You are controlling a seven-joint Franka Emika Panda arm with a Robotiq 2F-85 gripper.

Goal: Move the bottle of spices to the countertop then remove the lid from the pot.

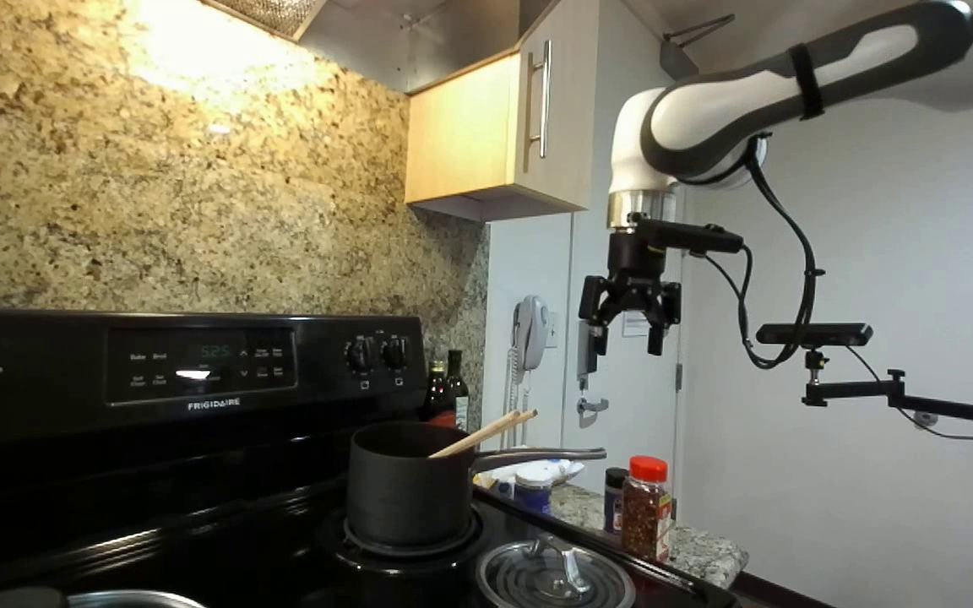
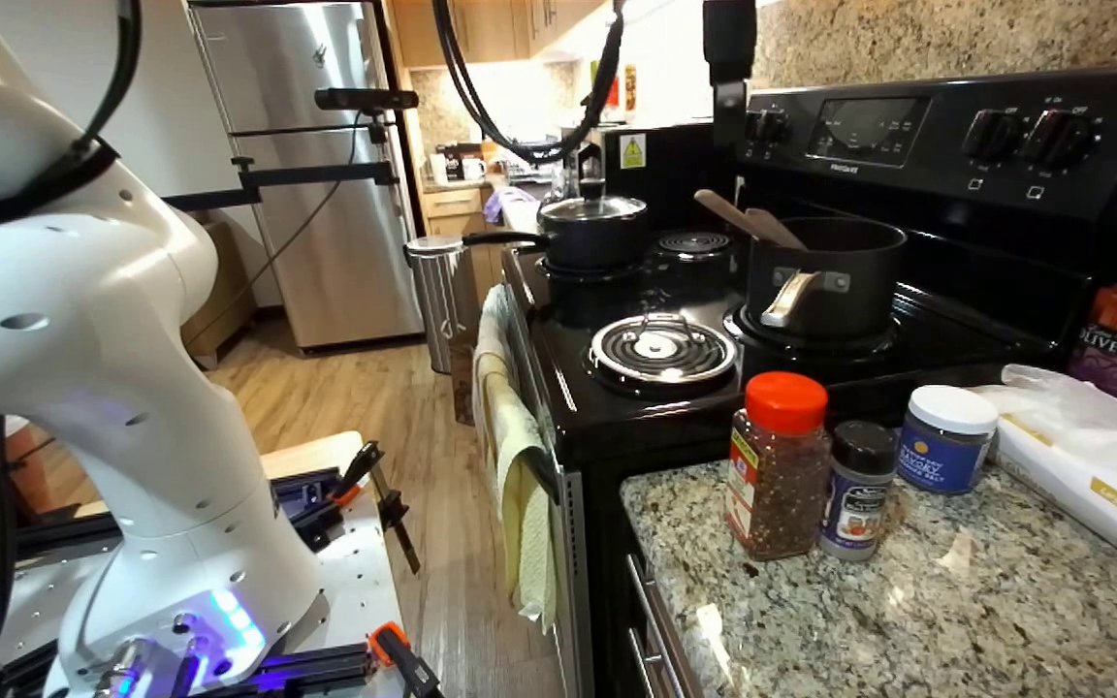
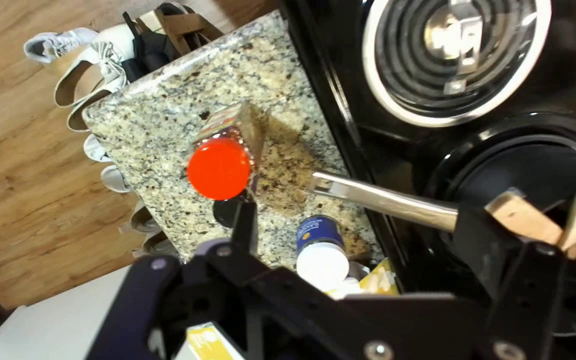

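Note:
The bottle of spices, with its orange-red cap, stands upright on the countertop, and shows in both exterior views and the wrist view. A round see-through lid with a silvery rim and metal handle lies over a front coil burner, also in the wrist view. A dark lidded pot stands on the far front burner; only its silvery rim and black knob show low in an exterior view. My gripper is open and empty, high above the counter and stove.
A dark pot with wooden utensils stands on a back burner, its metal handle reaching over the counter. A dark-capped bottle stands beside the spices, then a blue jar and a white box. A cabinet hangs near the arm.

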